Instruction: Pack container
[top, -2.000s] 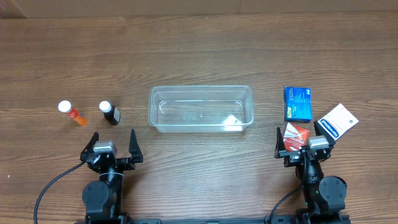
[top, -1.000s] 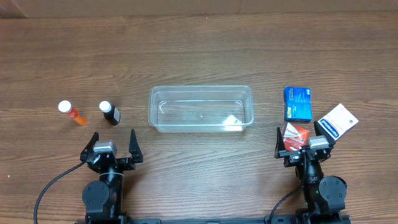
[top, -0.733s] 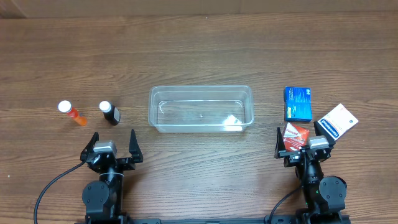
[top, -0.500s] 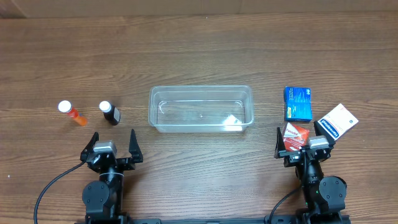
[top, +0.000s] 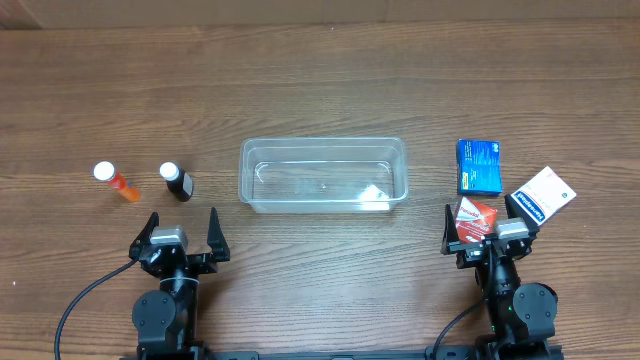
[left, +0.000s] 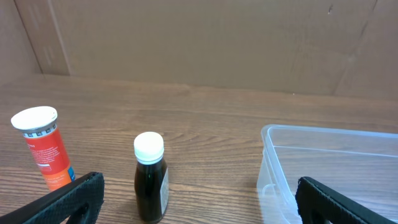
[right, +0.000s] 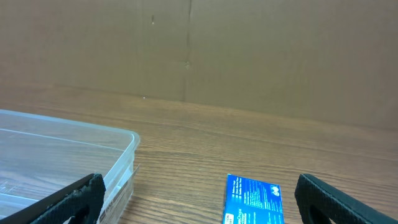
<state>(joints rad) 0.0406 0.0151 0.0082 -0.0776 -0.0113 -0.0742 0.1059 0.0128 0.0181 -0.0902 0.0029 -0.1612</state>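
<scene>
The clear plastic container (top: 322, 174) stands empty at the table's middle; its left end shows in the left wrist view (left: 280, 162) and its right end in the right wrist view (right: 118, 155). An orange bottle with a white cap (top: 117, 182) (left: 45, 148) and a dark bottle with a white cap (top: 177, 182) (left: 150, 178) stand left of it. A blue box (top: 479, 166) (right: 254, 200), a white box (top: 544, 194) and a red-and-white box (top: 474, 219) lie to its right. My left gripper (top: 181, 229) (left: 199, 202) is open and empty near the front edge. My right gripper (top: 488, 227) (right: 199, 199) is open, with the red-and-white box under it.
The wooden table (top: 320, 90) stretches back to a brown cardboard wall (left: 199, 37). Both arm bases sit at the table's front edge.
</scene>
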